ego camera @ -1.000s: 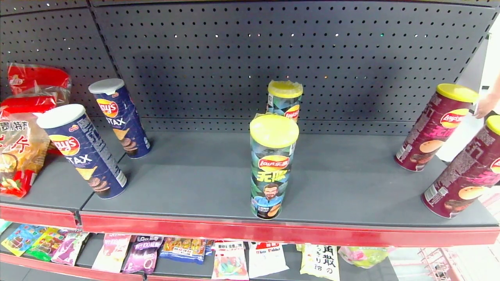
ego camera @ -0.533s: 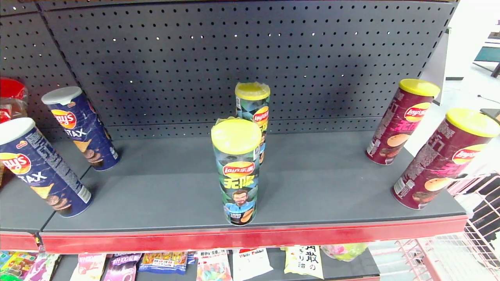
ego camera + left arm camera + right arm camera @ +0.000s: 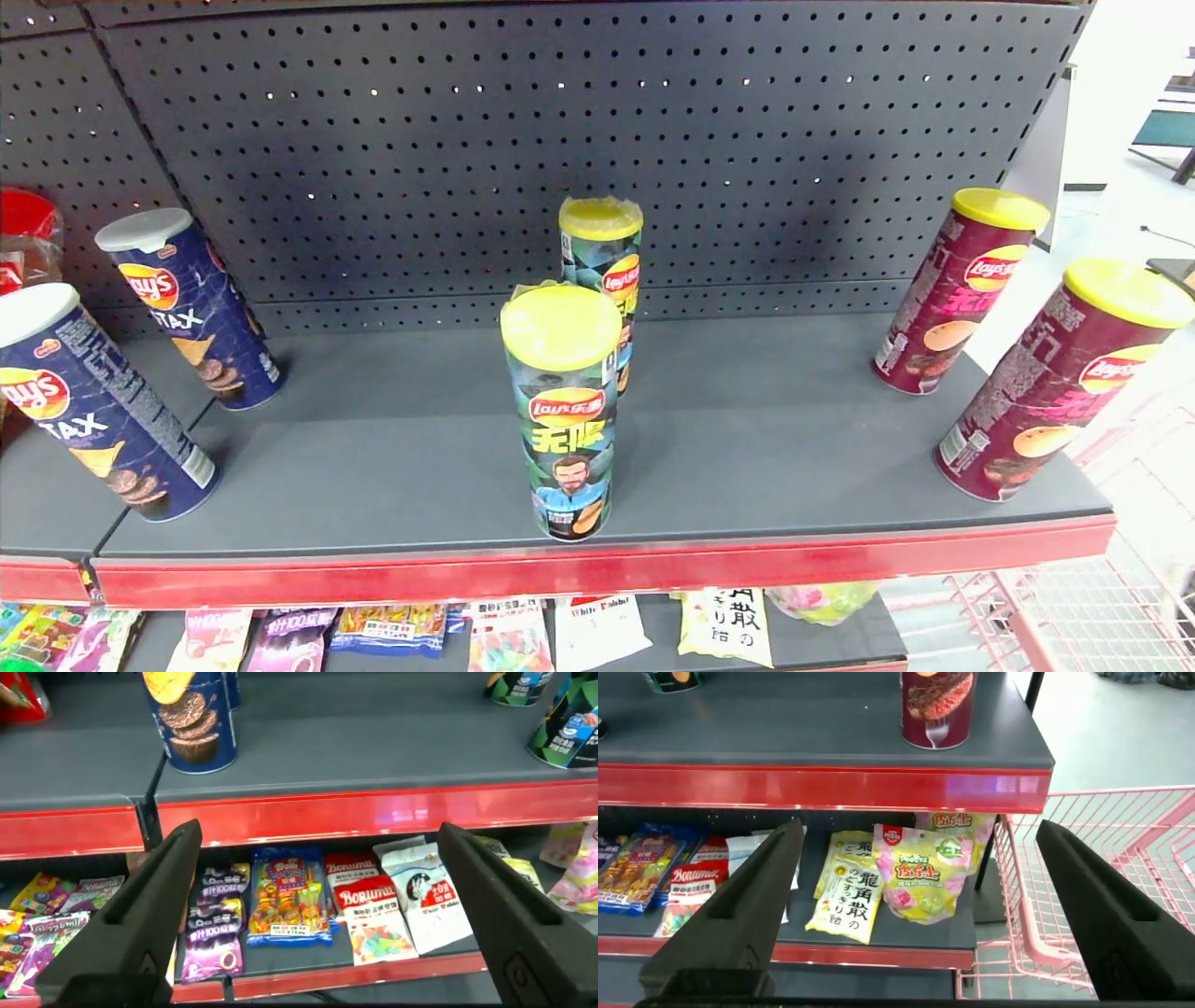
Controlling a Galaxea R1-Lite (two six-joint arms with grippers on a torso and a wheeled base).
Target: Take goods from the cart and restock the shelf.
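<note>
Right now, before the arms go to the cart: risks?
The green yellow-lidded chip can stands at the red front lip of the grey shelf; a rising arm could knock it off.
The front maroon yellow-lidded can sits near the shelf's right end, by the pink wire cart; a swing there may topple it.

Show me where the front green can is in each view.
Head view: front green can mid-shelf, just behind the red edge.
Left wrist view: its base, cut off, behind the red edge.
Right wrist view: its base, cut off, along from the maroon can.
Shared landmark: the red edge.
</note>
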